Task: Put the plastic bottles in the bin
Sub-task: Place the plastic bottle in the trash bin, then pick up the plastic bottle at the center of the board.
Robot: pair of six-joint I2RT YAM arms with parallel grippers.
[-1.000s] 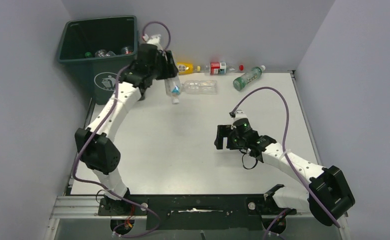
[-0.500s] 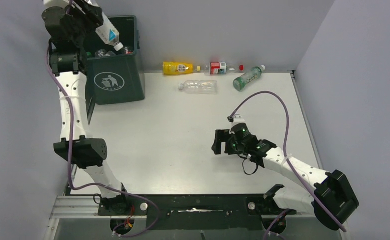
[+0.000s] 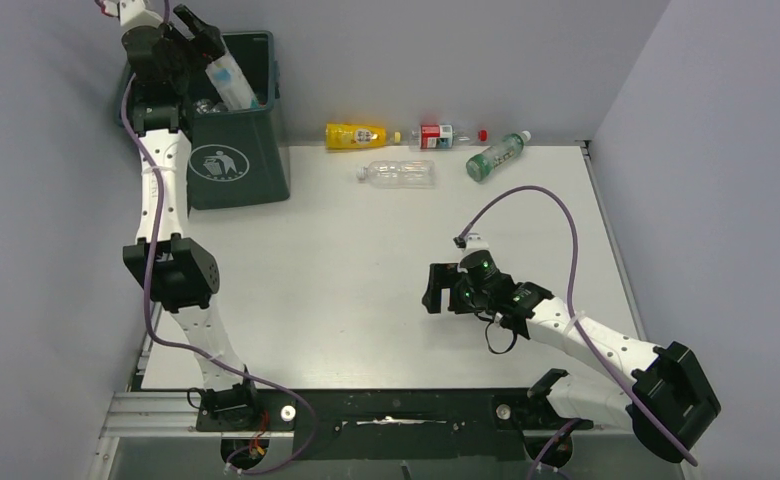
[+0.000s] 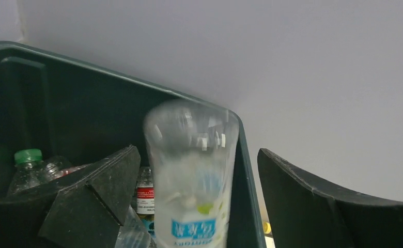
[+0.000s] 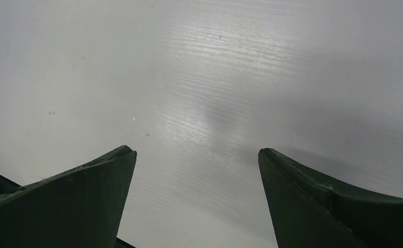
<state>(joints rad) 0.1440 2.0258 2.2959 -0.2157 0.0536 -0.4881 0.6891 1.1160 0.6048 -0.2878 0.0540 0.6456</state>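
My left gripper (image 3: 198,35) is raised above the dark green bin (image 3: 228,165) at the far left. Its jaws stand open, apart from a clear blue-labelled plastic bottle (image 3: 231,82) that drops, blurred, between them (image 4: 191,175) towards the bin's right rim (image 4: 243,170). Inside the bin lie a green-capped bottle (image 4: 28,156) and a red-labelled one (image 4: 145,191). On the table's far side lie a yellow bottle (image 3: 356,135), a red-labelled one (image 3: 436,135), a clear one (image 3: 398,174) and a green-labelled one (image 3: 496,156). My right gripper (image 3: 434,288) hovers open over bare table (image 5: 199,77).
Grey walls close in at the back and on both sides. The bin stands on the table's far-left corner. A purple cable (image 3: 526,190) loops above the right arm. The black mounting rail (image 3: 396,410) runs along the near edge.
The left arm swung the blue-labelled bottle from the table up over the bin, then its jaws opened and the bottle began to drop. The right arm drifted slightly nearer.
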